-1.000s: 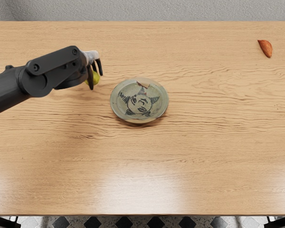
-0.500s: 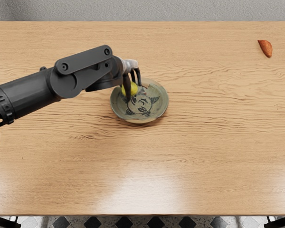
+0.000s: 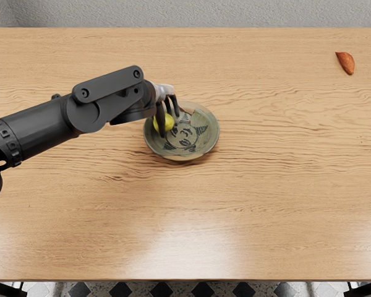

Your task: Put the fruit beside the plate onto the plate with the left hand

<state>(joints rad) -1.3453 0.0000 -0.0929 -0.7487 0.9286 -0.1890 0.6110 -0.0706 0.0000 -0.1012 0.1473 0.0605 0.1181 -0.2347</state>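
The dark left arm comes in from the left edge of the light wooden table [image 3: 266, 204]. The left hand [image 3: 166, 102] bends down over the left rim of the green patterned ceramic plate [image 3: 213, 133]. Its fingers [image 3: 161, 115] curl around the small yellow-green round fruit [image 3: 167, 123], gripping it just inside that rim.

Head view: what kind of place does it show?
Probably a dining or kitchen room, rendered in a simulator: a wooden table, a patterned plate, a yellow fruit in the left hand at its rim, and checkered floor tiles below the near edge.
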